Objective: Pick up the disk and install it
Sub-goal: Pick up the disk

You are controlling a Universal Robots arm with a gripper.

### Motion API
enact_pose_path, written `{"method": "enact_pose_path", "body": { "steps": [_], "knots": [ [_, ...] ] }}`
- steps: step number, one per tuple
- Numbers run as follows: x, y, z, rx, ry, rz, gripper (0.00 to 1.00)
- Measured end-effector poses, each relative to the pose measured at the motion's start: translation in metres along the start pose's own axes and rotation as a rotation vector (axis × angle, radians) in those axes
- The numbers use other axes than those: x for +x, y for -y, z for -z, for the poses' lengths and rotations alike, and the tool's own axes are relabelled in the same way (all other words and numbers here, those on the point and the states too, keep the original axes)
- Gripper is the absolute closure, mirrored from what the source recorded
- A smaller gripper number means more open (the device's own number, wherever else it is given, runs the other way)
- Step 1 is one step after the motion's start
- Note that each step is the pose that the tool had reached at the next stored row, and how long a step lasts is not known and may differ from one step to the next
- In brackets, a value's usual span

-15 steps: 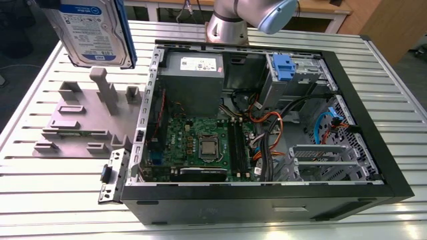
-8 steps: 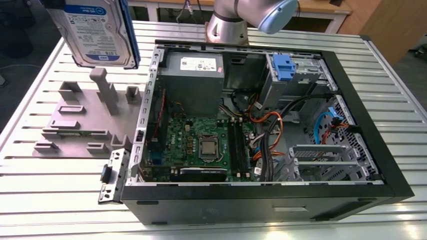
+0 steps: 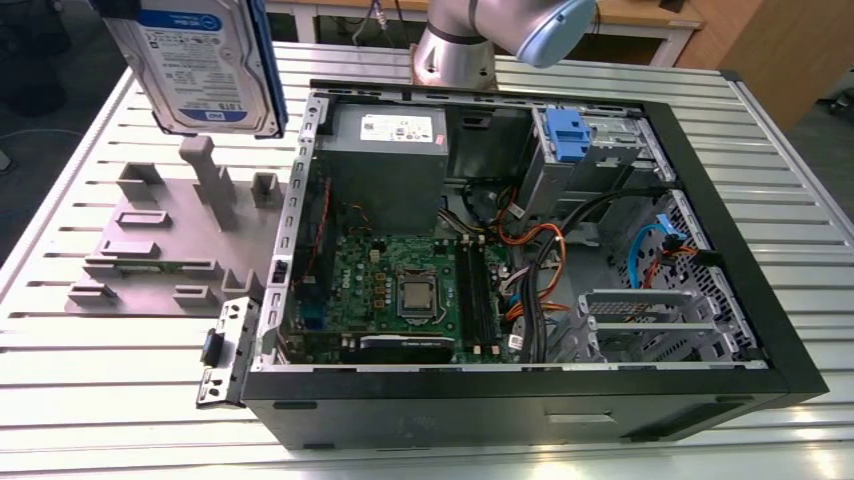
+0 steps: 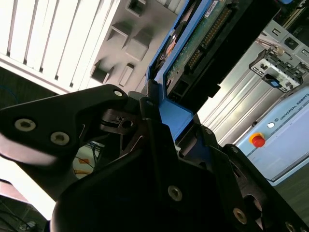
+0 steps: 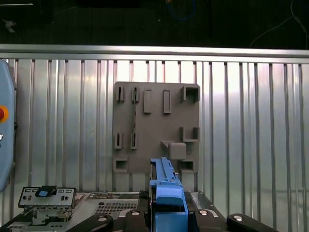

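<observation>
Arm (image 3: 458, 52): base segment upright in the exterior view, next joint bent toward the exterior view's right. Gripper (image 4: 169, 123), second wrist view: black fingers (image 4: 147, 113) clamped on the disk (image 4: 193, 48) at its edge.

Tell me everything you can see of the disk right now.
The disk is a flat, rectangular silver drive with a white-and-blue label on its face and a blue plastic bracket along its edges. It hangs upright, raised off the table, over the grey fixture plate at the exterior view's left of the open computer case. The second wrist view shows its green circuit-board side, and the gripper is shut on its bracketed end.
</observation>
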State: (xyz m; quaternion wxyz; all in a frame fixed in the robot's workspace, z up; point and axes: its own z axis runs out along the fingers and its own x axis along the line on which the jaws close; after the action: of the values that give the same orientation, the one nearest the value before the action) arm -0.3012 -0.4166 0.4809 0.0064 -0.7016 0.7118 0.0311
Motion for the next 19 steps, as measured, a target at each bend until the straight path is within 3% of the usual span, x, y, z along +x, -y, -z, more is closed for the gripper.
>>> {"method": "enact_pose_path", "body": {
  "steps": [6, 19],
  "knots": [
    [0.0013, 0.0016, 0.0, 0.0, -0.0001, 0.0, 0.64],
    [0.0142, 0.0022, 0.0005, 0.0, -0.0035, 0.0, 0.64]
  ]
}}
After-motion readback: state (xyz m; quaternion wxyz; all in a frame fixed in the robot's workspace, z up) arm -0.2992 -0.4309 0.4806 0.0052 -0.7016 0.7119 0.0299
